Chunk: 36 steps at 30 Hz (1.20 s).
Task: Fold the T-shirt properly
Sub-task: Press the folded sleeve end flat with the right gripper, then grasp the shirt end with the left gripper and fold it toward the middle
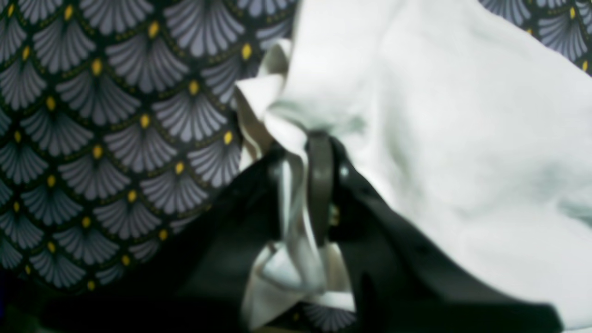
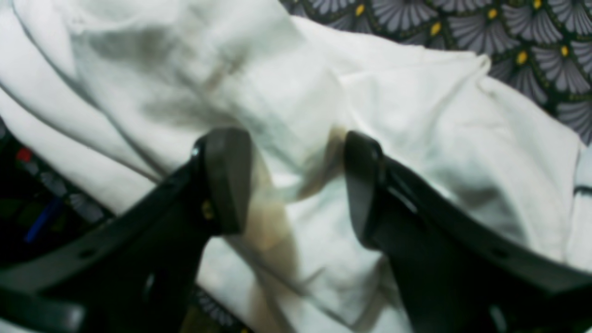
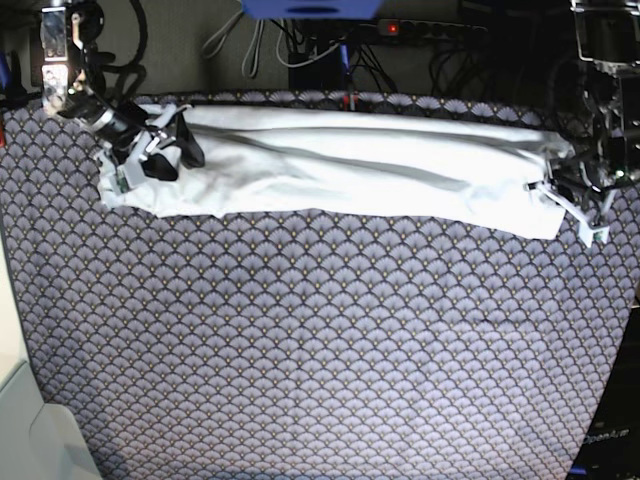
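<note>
1. The large plain white soft cloth T-shirt (image 3: 350,165) lay as a long, narrow folded band across the far part of the tabletop (image 3: 320,340), which was covered by a dark cloth printed with grey fan scales and yellow dots.
2. The band ran from the base view's left side to its right side, with lengthwise creases along its upper half.
3. The left pincer (image 1: 303,152), at the base view's right end of the band (image 3: 575,190), was clamped on a bunched fold of the T-shirt (image 1: 439,138); white cloth was pinched between its black fingers (image 1: 320,185) and trailed down between them.
4. The right pincer (image 2: 296,180), at the base view's left end of the band (image 3: 160,150), stood with its two black fingers (image 2: 226,175) spread apart.
5. A ridge of the T-shirt (image 2: 286,106) lay in the gap between those fingers; neither pad was seen pressing on it.
6. The patterned tabletop showed beside the cloth in both wrist views (image 1: 115,138) (image 2: 532,41).
7. Both wrist views were blurred, so fine detail of the cloth edges could not be determined.
</note>
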Each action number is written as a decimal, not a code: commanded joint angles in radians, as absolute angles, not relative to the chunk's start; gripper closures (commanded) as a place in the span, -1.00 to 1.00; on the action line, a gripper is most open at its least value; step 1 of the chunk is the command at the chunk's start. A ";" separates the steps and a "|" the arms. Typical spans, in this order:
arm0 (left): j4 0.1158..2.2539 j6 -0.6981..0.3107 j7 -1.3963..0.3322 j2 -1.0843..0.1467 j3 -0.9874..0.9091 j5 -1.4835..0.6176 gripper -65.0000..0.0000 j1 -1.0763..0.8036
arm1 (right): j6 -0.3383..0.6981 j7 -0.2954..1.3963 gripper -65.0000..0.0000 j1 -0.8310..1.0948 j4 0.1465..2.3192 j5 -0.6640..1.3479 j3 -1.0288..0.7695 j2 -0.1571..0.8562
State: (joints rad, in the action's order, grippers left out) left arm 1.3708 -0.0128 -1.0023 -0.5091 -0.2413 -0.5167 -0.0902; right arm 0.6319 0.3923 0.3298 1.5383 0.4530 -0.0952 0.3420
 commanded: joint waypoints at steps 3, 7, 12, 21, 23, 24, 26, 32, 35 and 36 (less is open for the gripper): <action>1.432 0.002 -1.049 -0.513 -0.242 -0.498 1.00 -0.107 | 0.613 0.384 -0.05 0.321 1.534 0.446 -0.099 0.361; 1.598 0.005 -1.104 -0.473 -0.251 -0.487 1.00 -0.111 | 0.613 0.380 -0.05 0.321 1.524 0.446 -0.099 0.361; 1.791 0.005 -1.279 -0.369 -0.355 -0.486 1.00 -0.099 | 0.615 0.378 -0.05 0.321 1.524 0.446 -0.097 0.361; 1.946 0.005 -1.396 -0.166 -0.251 -0.360 1.00 -0.076 | 0.615 0.378 -0.05 0.321 1.524 0.446 -0.097 0.361; 1.948 0.005 -1.396 -0.119 -0.200 -0.326 1.00 -0.079 | 0.615 0.378 -0.05 0.321 1.524 0.446 -0.097 0.361; 1.949 0.005 -1.396 -0.091 -0.182 -0.311 1.00 -0.079 | 0.615 0.378 -0.05 0.321 1.524 0.446 -0.097 0.361; 1.951 0.005 -1.396 -0.041 -0.160 -0.286 1.00 -0.079 | 0.615 0.378 -0.05 0.321 1.524 0.446 -0.097 0.361; 1.951 0.005 -1.396 0.142 -0.147 -0.252 1.00 -0.071 | 0.615 0.378 -0.05 0.321 1.524 0.446 -0.097 0.371; 1.946 0.005 -1.391 0.157 -0.143 -0.257 1.00 -0.070 | 0.615 0.378 -0.05 0.321 1.524 0.446 -0.097 0.374; 1.946 0.005 -1.369 0.157 -0.120 -0.255 1.00 -0.071 | 0.615 0.378 -0.05 0.321 1.524 0.446 -0.097 0.374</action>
